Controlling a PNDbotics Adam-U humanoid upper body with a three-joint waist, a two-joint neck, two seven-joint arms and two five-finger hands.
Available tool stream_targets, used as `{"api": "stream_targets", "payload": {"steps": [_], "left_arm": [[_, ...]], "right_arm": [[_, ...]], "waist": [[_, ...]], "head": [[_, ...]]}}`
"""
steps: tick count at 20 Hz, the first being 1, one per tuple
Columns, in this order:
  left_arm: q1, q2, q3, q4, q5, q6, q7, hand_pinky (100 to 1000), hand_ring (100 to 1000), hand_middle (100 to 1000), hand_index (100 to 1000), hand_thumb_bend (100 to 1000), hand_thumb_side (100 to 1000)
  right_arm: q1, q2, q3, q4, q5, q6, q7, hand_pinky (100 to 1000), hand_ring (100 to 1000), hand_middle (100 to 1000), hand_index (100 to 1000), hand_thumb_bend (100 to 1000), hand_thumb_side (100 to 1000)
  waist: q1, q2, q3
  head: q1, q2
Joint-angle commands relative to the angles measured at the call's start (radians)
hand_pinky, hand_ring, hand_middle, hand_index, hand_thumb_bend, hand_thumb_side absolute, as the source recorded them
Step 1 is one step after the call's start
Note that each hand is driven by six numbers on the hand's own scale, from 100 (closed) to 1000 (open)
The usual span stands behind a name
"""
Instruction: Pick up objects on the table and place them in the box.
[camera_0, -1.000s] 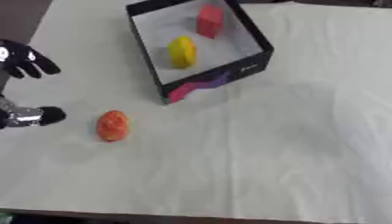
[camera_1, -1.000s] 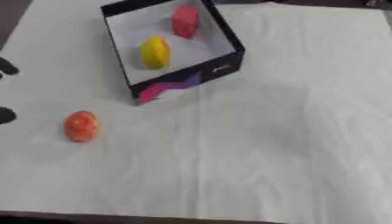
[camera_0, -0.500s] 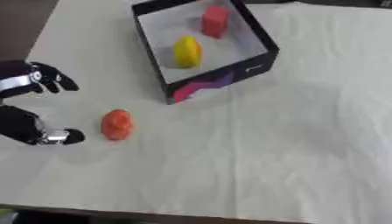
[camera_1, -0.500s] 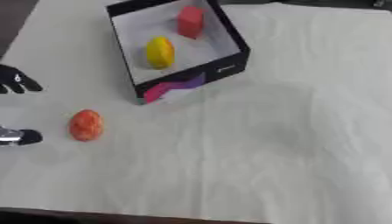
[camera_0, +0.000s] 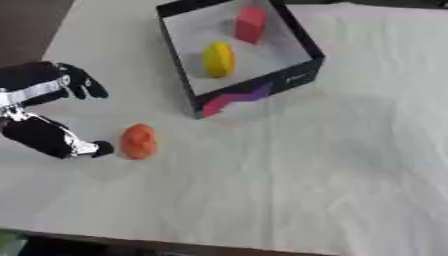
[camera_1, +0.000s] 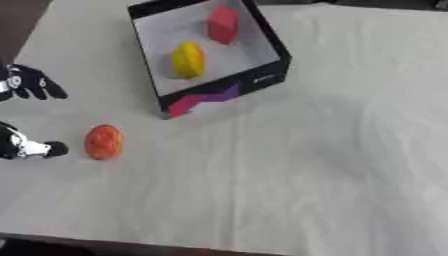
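Left hand (camera_0: 44, 112) spread open, empty, at 9 o'clock of small orange rounded object (camera_0: 138, 141). Black-walled box (camera_0: 302, 47) at 1 o'clock holds yellow oval piece (camera_0: 219, 58) and red block (camera_0: 250, 23).

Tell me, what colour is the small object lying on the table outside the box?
Orange, seen best in the left eye view.

- Even, soft light; the white table (camera_0: 332, 165) is bright without glare.
- Both views are blurry throughout.
- The box (camera_0: 302, 75) casts a faint shadow toward 9 o'clock.
- Dark strip at 6 o'clock edge.
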Motion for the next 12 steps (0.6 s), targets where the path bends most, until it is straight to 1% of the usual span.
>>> {"api": "stream_targets", "payload": {"steps": [1, 4, 8, 12], "left_arm": [[-0.024, 0.005, 0.013, -0.024, -0.008, -0.002, 0.034, 774, 759, 741, 815, 558, 369], [-0.042, -0.014, 0.005, -0.036, -0.01, -0.008, 0.038, 766, 748, 729, 802, 546, 353], [-0.064, -0.045, -0.017, -0.038, -0.01, -0.012, 0.007, 750, 724, 702, 779, 524, 351], [-0.066, -0.058, -0.027, -0.045, -0.005, -0.01, -0.021, 747, 722, 699, 777, 497, 336]], "right_arm": [[-0.003, -0.02, -0.012, -0.017, -0.003, 0.008, 0.0, 942, 828, 777, 883, 100, 400], [-0.004, -0.02, -0.011, -0.017, -0.005, 0.011, 0.001, 942, 828, 776, 883, 100, 400], [-0.011, -0.023, -0.008, -0.017, -0.01, 0.018, 0.005, 943, 827, 776, 877, 100, 407], [-0.038, -0.046, -0.009, -0.017, -0.028, 0.05, 0.004, 943, 827, 776, 876, 100, 418]], "waist": [[0.014, -0.008, 0.002], [0.014, -0.009, 0.002], [0.012, -0.01, 0.004], [0.012, -0.01, 0.006]], "head": [[0.003, -0.002], [0.004, 0.001], [0.004, 0.005], [0.004, 0.01]]}}
